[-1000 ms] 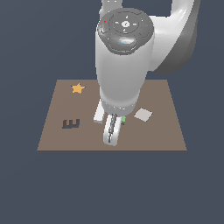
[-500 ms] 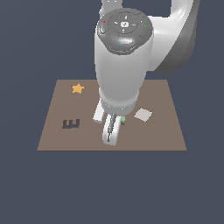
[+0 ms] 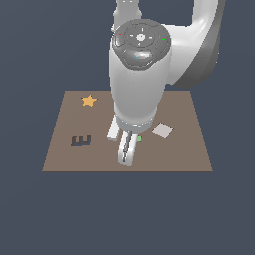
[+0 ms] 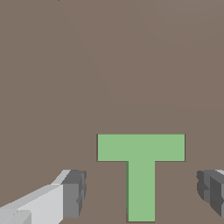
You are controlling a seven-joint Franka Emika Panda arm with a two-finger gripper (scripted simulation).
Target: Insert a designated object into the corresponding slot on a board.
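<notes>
Wrist view: gripper [image 4: 142, 190], jaws wide, straddles green T-block [image 4: 141, 168]; it sits in its slot, which keeps it from twisting.

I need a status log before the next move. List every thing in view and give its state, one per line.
Gripper: open, fingers either side of the T's stem, not touching it.
Green T-shaped block: seated in its slot in the board, not grasped.
Board: flat.
E-shaped recess: empty.
Orange star: flat on board.
Grey square tile: flat on board.
</notes>
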